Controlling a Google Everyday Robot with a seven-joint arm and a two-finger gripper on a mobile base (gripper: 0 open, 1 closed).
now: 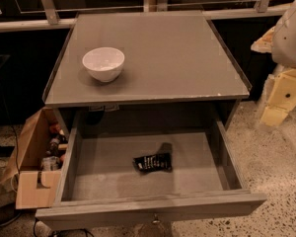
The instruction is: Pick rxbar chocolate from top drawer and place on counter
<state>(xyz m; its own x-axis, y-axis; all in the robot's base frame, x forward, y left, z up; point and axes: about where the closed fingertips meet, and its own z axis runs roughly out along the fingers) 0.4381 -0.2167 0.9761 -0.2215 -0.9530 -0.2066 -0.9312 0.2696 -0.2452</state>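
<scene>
The rxbar chocolate (152,162) lies flat on the bottom of the top drawer (103,174), a little right of the middle and nearer the back than the front. Its black wrapper shows pale lettering and sits slightly askew to the drawer's sides. Nothing touches it.

The drawer is pulled well out from the cabinet, and the bar is the only thing in it. Its grey bottom is bare around the bar, with a darker patch just behind it. The front edge is worn, and a small knob (154,220) shows at its centre, right at the lower border of the view.

Above the drawer is the table (182,58) (the flat grey cabinet top, with thin raised rims along its sides and a chipped front edge). A white bowl (103,63) stands upright on its left part, near the front and well apart from the bar below.

The gripper (275,111) hangs at the far right, off the table's front right corner and over the speckled floor (276,177), well apart from the drawer and the bar. It holds nothing that can be seen, and it is fully open. The white arm (291,33) rises above it at the picture's edge.

Left of the drawer, an open cardboard box (32,184) sits on the floor with some small items inside.
</scene>
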